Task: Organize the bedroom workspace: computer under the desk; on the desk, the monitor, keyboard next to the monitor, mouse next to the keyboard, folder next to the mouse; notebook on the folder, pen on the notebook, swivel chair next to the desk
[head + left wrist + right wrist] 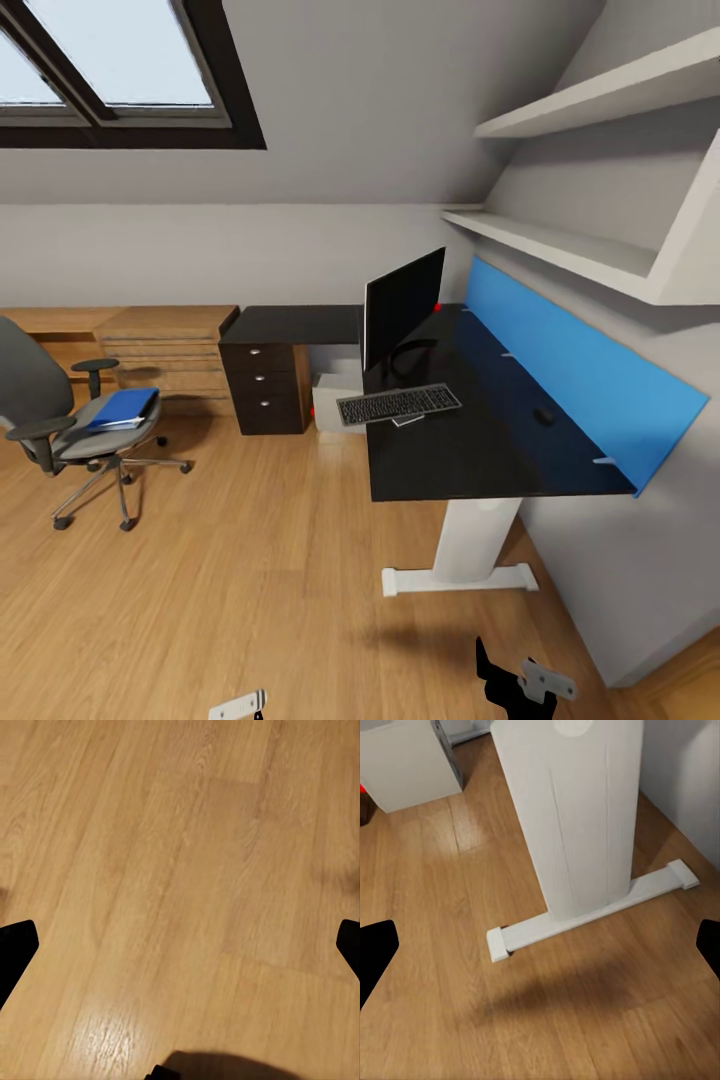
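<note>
Desk (480, 460): monitor (402, 305), keyboard (398, 404) in front, mouse (544, 416) well apart. Folder (123, 408) on chair (70, 420), away from desk. Both grippers, left (180, 945) and right (540, 945), jaws spread wide, empty, above floor (180, 870).

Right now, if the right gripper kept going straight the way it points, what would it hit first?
Probably the white desk leg or its foot bar on the wood floor; nothing nearer shows between the fingertips, though depth is unclear.

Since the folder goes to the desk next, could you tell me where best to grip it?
Grip the blue folder by its front edge, coming from the open front of the swivel chair: it lies flat on the seat, with armrests on both sides and the backrest behind.
</note>
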